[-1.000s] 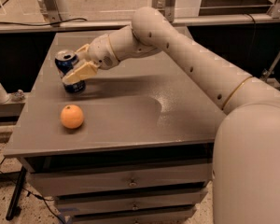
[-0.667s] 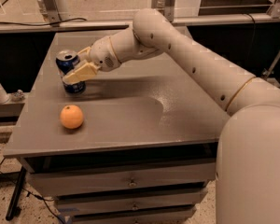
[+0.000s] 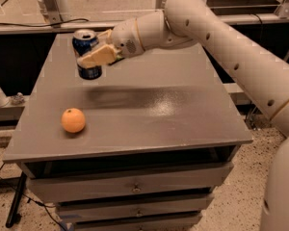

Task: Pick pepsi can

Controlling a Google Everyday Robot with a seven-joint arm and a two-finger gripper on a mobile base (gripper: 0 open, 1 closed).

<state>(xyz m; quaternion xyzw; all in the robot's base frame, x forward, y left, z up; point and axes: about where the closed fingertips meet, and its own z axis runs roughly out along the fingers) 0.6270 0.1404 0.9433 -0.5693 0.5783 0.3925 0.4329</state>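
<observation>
The pepsi can point(image 3: 86, 44) is dark blue with a silver top and hangs upright a little above the grey table point(image 3: 149, 114) near its far left part. My gripper point(image 3: 96, 56) is shut on the pepsi can from its right side, with one tan finger point(image 3: 98, 57) across the can's front. The white arm reaches in from the right. The can's shadow lies on the table below and to the right of it.
An orange point(image 3: 73, 120) lies on the table near the front left edge. Drawers sit under the tabletop at the front. A metal rail and frame posts run behind the table. Cables lie on the floor at the left.
The pepsi can has risen off the table in my gripper and moved slightly right. The orange has not moved.
</observation>
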